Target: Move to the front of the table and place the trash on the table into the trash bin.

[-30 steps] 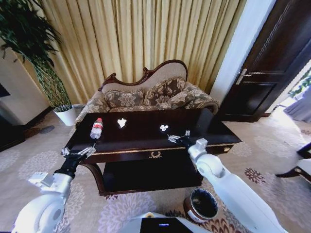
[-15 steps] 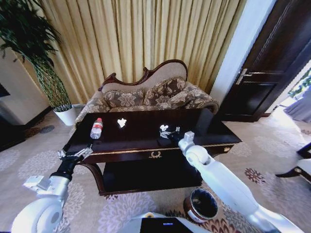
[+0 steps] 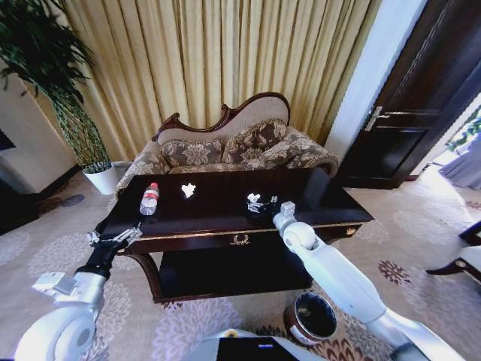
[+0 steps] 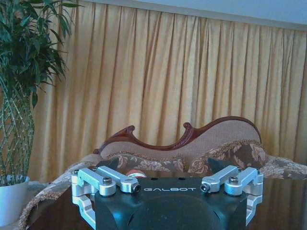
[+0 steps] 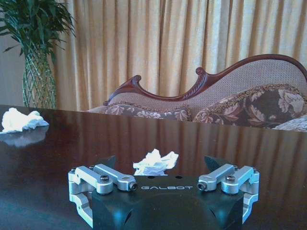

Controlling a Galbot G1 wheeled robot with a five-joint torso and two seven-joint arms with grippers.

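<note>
The right gripper (image 3: 264, 204), jaws spread wide, sits low on the dark glossy table (image 3: 225, 214), small white crumpled paper wad (image 5: 155, 161) straight ahead between its fingers

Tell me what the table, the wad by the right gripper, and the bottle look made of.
The table: dark polished wood, judging by mirror-like reflections. The wad at the right gripper: white crumpled paper or tissue. The bottle: apparently clear plastic, red cap.
</note>
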